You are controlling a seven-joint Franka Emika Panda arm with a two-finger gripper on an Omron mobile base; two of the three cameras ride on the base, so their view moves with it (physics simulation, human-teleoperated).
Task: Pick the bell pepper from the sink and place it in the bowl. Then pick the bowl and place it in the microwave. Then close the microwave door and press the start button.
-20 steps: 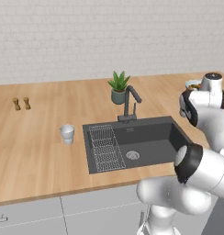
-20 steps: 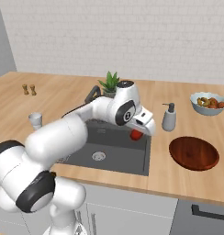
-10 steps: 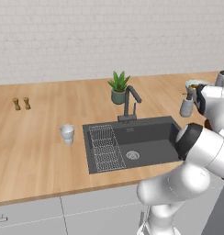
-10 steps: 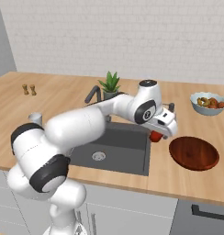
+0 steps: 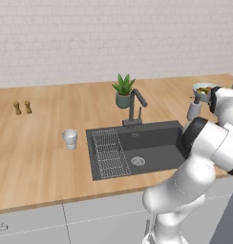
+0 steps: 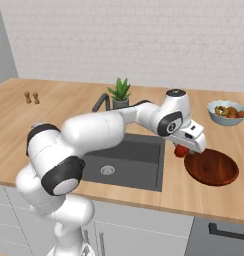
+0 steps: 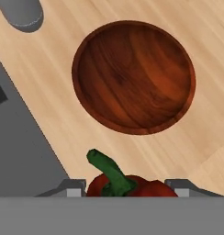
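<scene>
My gripper (image 6: 183,150) is shut on the red bell pepper (image 6: 181,150), held above the counter between the sink (image 6: 125,159) and the bowl (image 6: 212,167). In the hand view the bell pepper (image 7: 127,186) with its green stem sits between the fingertips (image 7: 70,187), over bare wood just short of the bowl's near rim. The bowl (image 7: 134,75) is wide, shallow, dark red and has nothing in it. The sink (image 5: 137,147) holds a wire rack (image 5: 109,153) and a round drain (image 5: 137,161), with the dark faucet (image 5: 134,106) behind it.
A pale bowl of brown round food (image 6: 226,111) stands at the back right. Behind the sink is a potted plant (image 6: 120,93), and a grey soap bottle (image 5: 194,109) stands right of it. A white cup (image 5: 69,139) and two small shakers (image 5: 22,107) are on the left counter.
The arm has carried the bell pepper rightward from over the sink, past its right edge, to above the counter beside the bowl.
</scene>
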